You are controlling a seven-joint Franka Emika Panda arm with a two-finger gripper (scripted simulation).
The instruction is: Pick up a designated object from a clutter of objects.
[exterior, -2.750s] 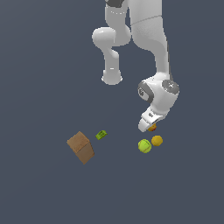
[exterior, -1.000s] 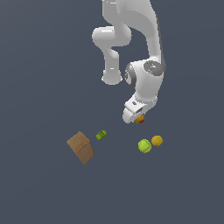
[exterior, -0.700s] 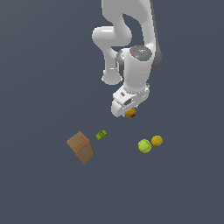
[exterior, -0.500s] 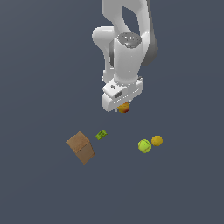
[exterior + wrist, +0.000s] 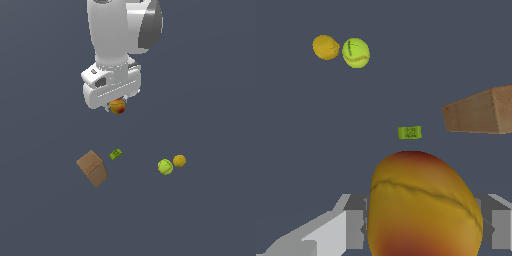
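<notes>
You can see no words you could read on anything here; the tiny green block (image 5: 409,132) has dark marks on it, but they are too small to make out. The bench (image 5: 210,220) is dark and flat, with lots of open room all around and no edge showing. The brown box (image 5: 92,168) and the green block sit close together. The yellow-green ball (image 5: 165,167) sits right beside the plain orange-yellow ball (image 5: 179,161), well apart from the box. Your jaws are squeezed on the red-patched ball (image 5: 117,106), one on each side. The gripper (image 5: 116,106) holds it up high, clear of the bench.
</notes>
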